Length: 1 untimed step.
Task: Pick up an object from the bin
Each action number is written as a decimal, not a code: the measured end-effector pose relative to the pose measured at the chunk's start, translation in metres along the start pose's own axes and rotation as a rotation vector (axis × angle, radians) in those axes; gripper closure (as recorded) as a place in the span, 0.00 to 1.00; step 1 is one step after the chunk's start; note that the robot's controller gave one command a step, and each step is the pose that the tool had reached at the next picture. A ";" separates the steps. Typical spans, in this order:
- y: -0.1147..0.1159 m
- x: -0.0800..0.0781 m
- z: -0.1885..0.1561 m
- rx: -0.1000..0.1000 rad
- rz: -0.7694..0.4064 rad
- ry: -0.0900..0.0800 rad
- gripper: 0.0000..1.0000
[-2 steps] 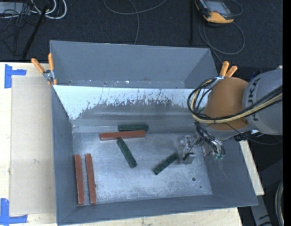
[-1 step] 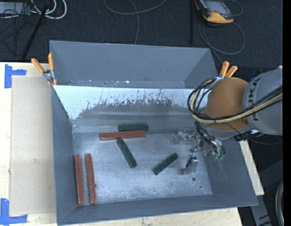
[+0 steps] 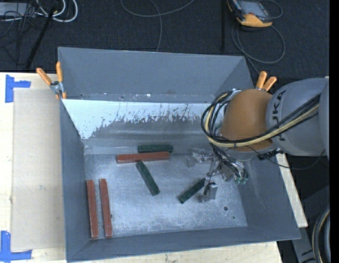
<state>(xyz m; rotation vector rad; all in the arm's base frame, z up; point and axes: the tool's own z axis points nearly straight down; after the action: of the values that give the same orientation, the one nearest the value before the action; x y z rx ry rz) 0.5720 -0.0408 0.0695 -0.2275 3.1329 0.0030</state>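
Observation:
My gripper hangs low over the right part of the bin floor, under the arm's orange cover. A short dark green bar lies slanted just left of it, its right end touching or nearly touching the gripper's lower tip. Whether the bar is gripped is hidden from this angle. Another dark green bar lies slanted further left on the floor.
Near the back wall lie a dark green bar and a red-brown bar, side by side. Two long red-brown bars lie parallel at the front left. The arm and its cables cover the back part of the bin's right wall.

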 end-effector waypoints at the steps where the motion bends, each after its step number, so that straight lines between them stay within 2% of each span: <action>1: -0.001 0.000 -0.001 0.002 -0.002 0.000 1.00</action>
<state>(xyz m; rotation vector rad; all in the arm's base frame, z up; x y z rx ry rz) 0.5721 -0.0420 0.0701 -0.2305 3.1327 0.0006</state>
